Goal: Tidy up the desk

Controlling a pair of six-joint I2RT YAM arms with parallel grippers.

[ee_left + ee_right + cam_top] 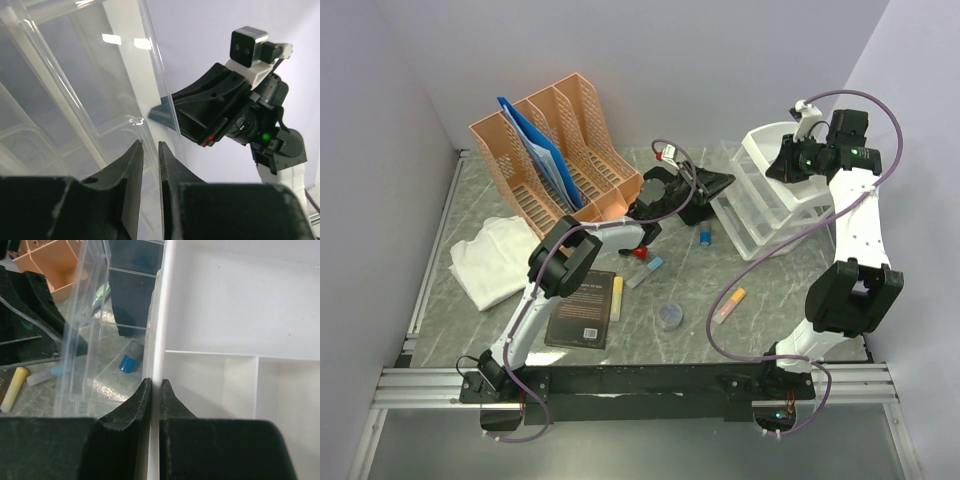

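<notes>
Gently steady clear drawer unit (755,225) with left gripper (149,145), jaws narrow, hold unclear, while easing white tray (240,305), pinched in right gripper (155,382), straight.

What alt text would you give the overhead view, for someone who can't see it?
Two robot arms reach over a marble-patterned desk: the right gripper meets a white tray atop clear drawers, the left gripper reaches their front. An orange file rack, white cloth, dark book and markers lie around.
</notes>
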